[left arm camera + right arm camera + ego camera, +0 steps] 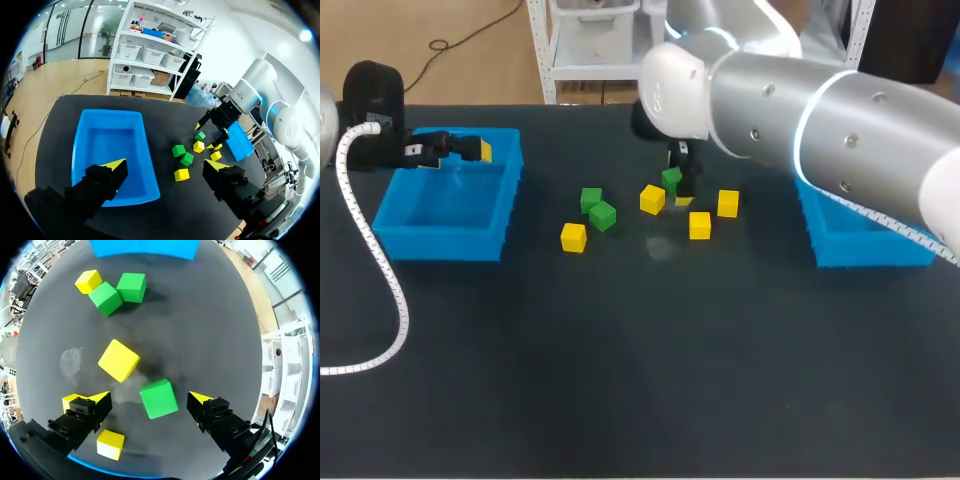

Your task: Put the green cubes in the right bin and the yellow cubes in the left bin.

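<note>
Three green and several yellow cubes lie mid-table between the left bin [395,215] and the right bin [865,250]. My right gripper [682,187] stands open low over one green cube [671,178]. In the right wrist view this cube [158,398] sits between the spread fingers of the gripper [149,399], touching neither. A yellow cube [119,360] lies just ahead of it. Two more green cubes [591,198] [603,215] sit together to the left. My left gripper [470,150] hangs open and empty over the left bin's [107,145] far edge.
Yellow cubes lie at the left [574,237], the centre [652,199] and the right [700,225] [728,203] of the cluster. The left bin holds nothing. My right arm [820,110] covers most of the right bin.
</note>
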